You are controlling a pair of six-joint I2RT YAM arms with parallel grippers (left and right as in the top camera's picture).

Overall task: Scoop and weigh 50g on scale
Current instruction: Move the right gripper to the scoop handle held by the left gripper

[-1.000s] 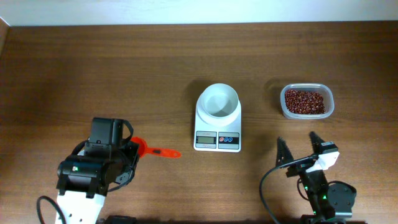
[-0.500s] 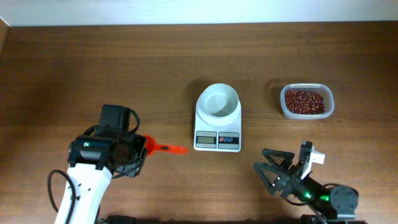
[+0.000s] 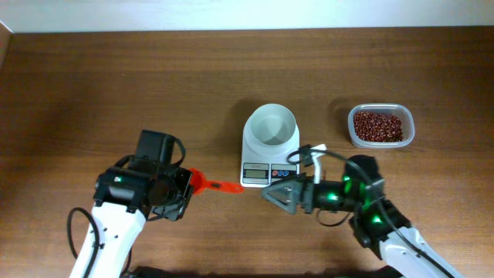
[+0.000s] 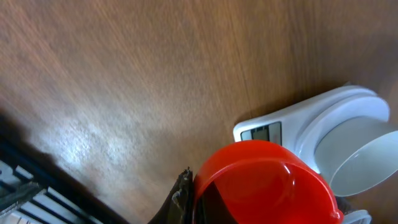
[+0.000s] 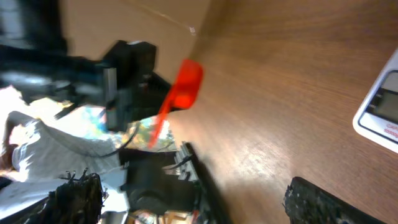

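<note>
**A:** Overhead is sharp and evenly lit. The table (image 3: 231,77) carries only soft shadows, and the bowl (image 3: 271,125) is nearly washed white.

**B:** Green lights glowing on the right arm (image 3: 345,185)!

**A:** Left wrist view: pale glare across the table, and the scoop (image 4: 261,180) is up close and soft.

**B:** Right wrist view is smeared with blur, and the scale (image 5: 380,115) is fuzzy at the edge.
</note>
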